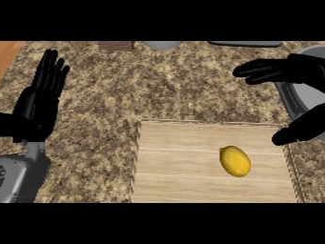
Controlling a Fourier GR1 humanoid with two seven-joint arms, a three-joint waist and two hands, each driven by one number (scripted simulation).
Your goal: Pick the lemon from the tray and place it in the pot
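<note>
The speckled stone surface (123,86) fills most of the frame, and on it, in the lower centre, lies the wooden tray (179,162). The grey pot (300,97) shows only in part at the right edge, just beyond the tray's upper right corner, and nothing can be seen inside the part of it that shows. By this layout the task is at its start: nothing has been lifted, so the grasp, the carry to the right and the release into the pot are all left to do. The right hand (309,69) hangs in the upper right of the frame, over the pot's near side, with its fingers stretched toward the left and its thumb reaching down toward the tray's right edge. The span between them is wide and it holds nothing. It is above and to the right of the fruit and apart from it. The left hand (38,102) rests at the left of the frame, flat, with its fingers pointing up, also holding nothing. The lemon (235,161) lies on the tray's right half, untouched, its long side slanting from upper left to lower right in the frame.
</note>
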